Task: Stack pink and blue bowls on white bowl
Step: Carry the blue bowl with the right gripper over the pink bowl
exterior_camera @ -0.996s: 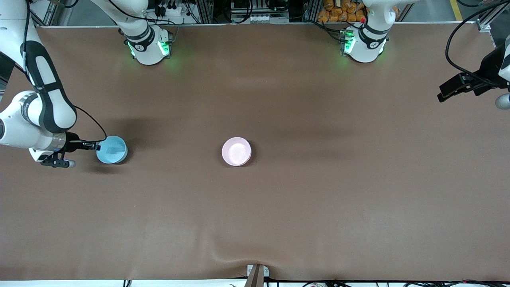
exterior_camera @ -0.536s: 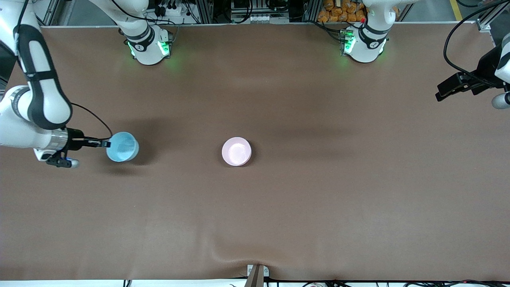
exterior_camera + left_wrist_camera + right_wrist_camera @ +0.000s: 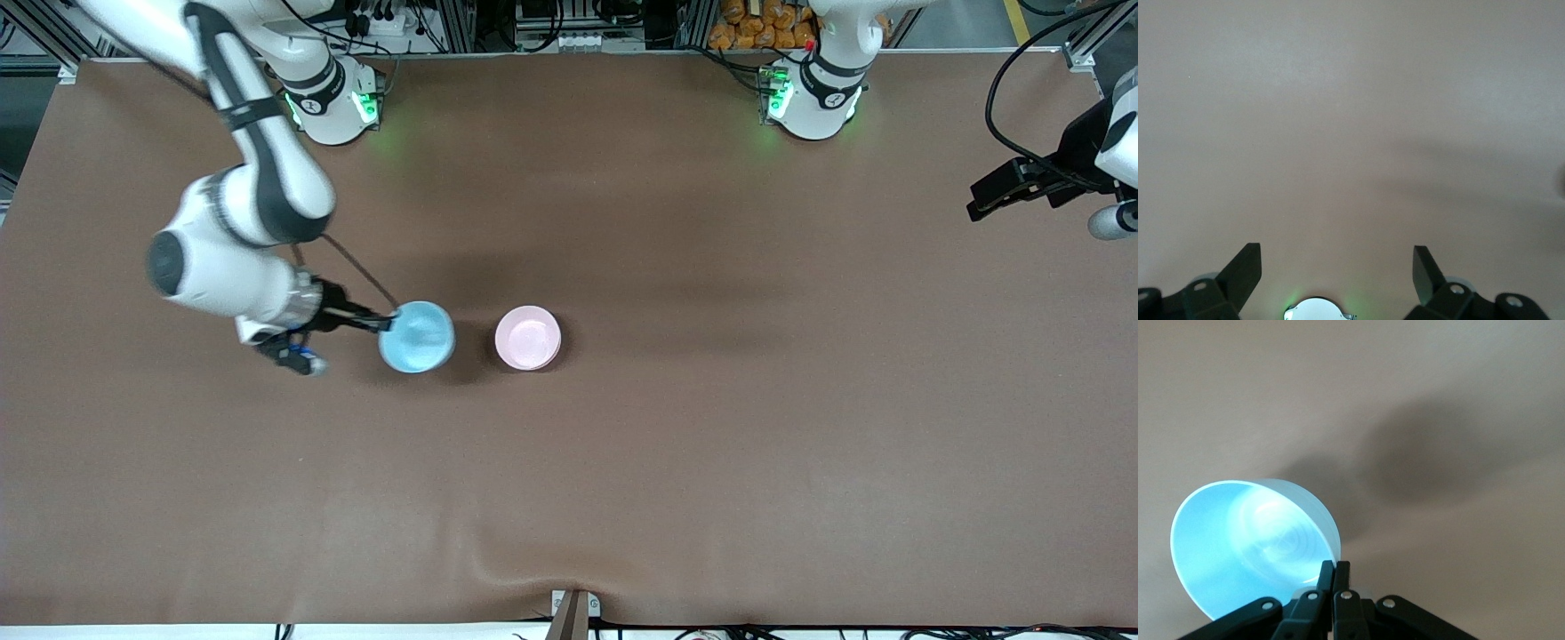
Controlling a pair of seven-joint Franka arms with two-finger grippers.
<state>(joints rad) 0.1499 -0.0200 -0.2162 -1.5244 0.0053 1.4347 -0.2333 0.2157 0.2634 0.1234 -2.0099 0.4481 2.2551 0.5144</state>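
Note:
My right gripper (image 3: 389, 324) is shut on the rim of the light blue bowl (image 3: 418, 348) and holds it tilted over the middle of the table. In the right wrist view the fingers (image 3: 1325, 577) pinch the wall of the blue bowl (image 3: 1251, 547), whose opening faces the camera. The pale pink bowl (image 3: 528, 338) sits upright on the table just beside the blue one, toward the left arm's end. The white bowl is hidden. My left gripper (image 3: 978, 200) waits open over the left arm's end of the table, and the left gripper (image 3: 1338, 267) has nothing between its fingers.
Brown cloth covers the table (image 3: 711, 444), with a wrinkle by a small metal bracket (image 3: 573, 609) at the edge nearest the front camera. The two arm bases (image 3: 333, 102) (image 3: 813, 98) stand at the farthest edge.
My right arm has swung from its end of the table toward the middle, carrying the blue bowl up beside the pink bowl. The left arm has barely moved.

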